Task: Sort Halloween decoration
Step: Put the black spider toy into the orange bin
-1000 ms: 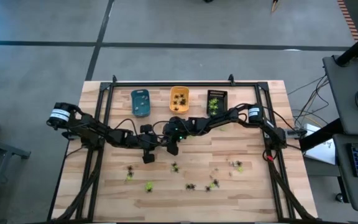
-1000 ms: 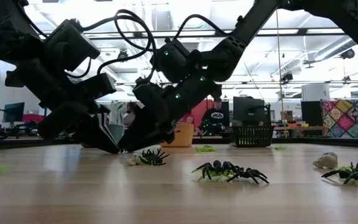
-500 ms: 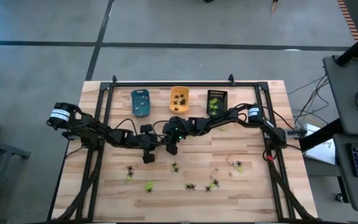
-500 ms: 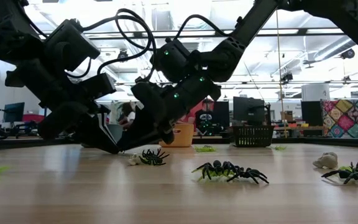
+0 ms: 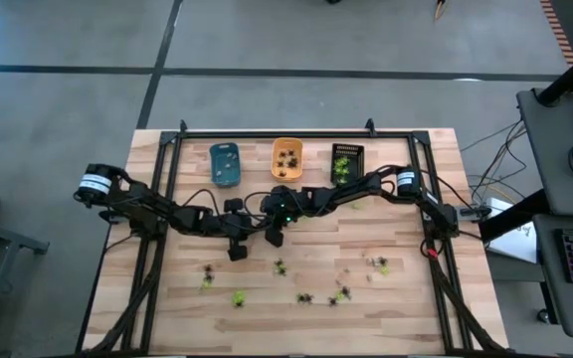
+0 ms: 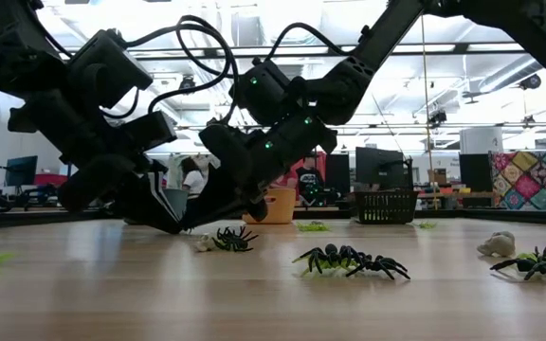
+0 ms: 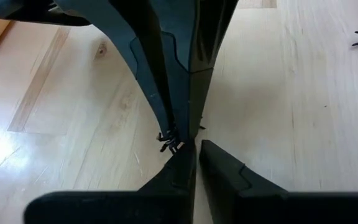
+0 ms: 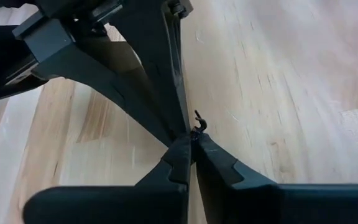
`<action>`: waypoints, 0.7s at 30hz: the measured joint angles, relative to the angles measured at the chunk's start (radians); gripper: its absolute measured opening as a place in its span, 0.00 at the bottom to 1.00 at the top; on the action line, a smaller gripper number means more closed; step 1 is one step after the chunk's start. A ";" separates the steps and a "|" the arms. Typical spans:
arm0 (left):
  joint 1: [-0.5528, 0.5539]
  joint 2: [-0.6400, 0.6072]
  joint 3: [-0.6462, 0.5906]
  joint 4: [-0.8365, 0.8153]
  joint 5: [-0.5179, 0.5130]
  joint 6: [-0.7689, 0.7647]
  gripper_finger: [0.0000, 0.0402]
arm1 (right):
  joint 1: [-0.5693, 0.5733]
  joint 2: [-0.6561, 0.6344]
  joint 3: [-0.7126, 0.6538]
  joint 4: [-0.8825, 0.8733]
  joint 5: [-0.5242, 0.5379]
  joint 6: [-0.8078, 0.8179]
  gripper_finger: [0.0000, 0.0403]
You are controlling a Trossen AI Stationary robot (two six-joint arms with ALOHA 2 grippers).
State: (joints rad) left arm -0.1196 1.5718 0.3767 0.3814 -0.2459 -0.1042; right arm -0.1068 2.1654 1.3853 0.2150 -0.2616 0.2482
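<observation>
In the high view, both arms are seen meeting at the centre of the wooden table (image 5: 406, 298), the left gripper (image 5: 258, 231) and the right gripper (image 5: 265, 230) brought tip to tip just below the row of trays. In the left wrist view, a tiny black spider figure (image 7: 169, 140) is seen pinched where the two sets of fingertips converge; the right gripper's fingers are closed on it, and the left gripper's fingers are nearly together with only a thin gap, touching the same figure. In the right wrist view, a small black leg is seen protruding at the junction. Along the upper middle of the high frame, a blue tray (image 5: 225, 164), an orange tray (image 5: 286, 158) and a black tray (image 5: 346, 163) are set side by side, each holding small figures. Further spider figures (image 5: 304, 297) are scattered across the lower part of the table, black and yellow-green. In the low view, black spiders (image 6: 351, 260) are seen lying on the boards at centre.
</observation>
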 joint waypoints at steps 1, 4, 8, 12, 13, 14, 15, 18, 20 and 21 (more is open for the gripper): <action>0.000 -0.007 0.000 -0.005 0.000 -0.001 0.06 | -0.002 0.000 0.000 0.000 0.000 0.009 0.02; 0.000 -0.033 0.000 -0.032 -0.002 -0.004 0.12 | -0.009 0.000 0.000 -0.001 -0.003 0.039 0.02; -0.001 -0.084 -0.002 -0.110 0.000 -0.009 0.21 | -0.017 -0.009 0.000 -0.023 -0.008 0.048 0.02; -0.002 -0.160 -0.004 -0.210 0.003 -0.027 0.25 | -0.025 -0.052 0.000 -0.093 -0.007 0.030 0.02; -0.002 -0.184 -0.004 -0.227 0.003 -0.032 0.26 | -0.028 -0.070 0.000 -0.107 -0.007 0.022 0.02; -0.002 -0.210 -0.004 -0.237 0.003 -0.036 0.26 | -0.031 -0.090 0.000 -0.131 -0.007 0.016 0.02; -0.002 -0.236 -0.003 -0.243 0.003 -0.039 0.26 | -0.036 -0.114 0.000 -0.151 -0.003 0.007 0.02; -0.002 -0.307 -0.003 -0.261 0.002 -0.041 0.26 | -0.056 -0.192 0.000 -0.205 0.005 -0.021 0.02; -0.002 -0.349 -0.003 -0.267 0.001 -0.040 0.25 | -0.072 -0.248 0.000 -0.250 0.052 -0.040 0.02; -0.002 -0.369 -0.003 -0.269 0.000 -0.040 0.25 | -0.081 -0.277 0.000 -0.273 0.090 -0.057 0.02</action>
State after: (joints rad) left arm -0.1211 1.2031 0.3737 0.1120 -0.2457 -0.1444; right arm -0.1876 1.8888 1.3849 -0.0584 -0.1718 0.1911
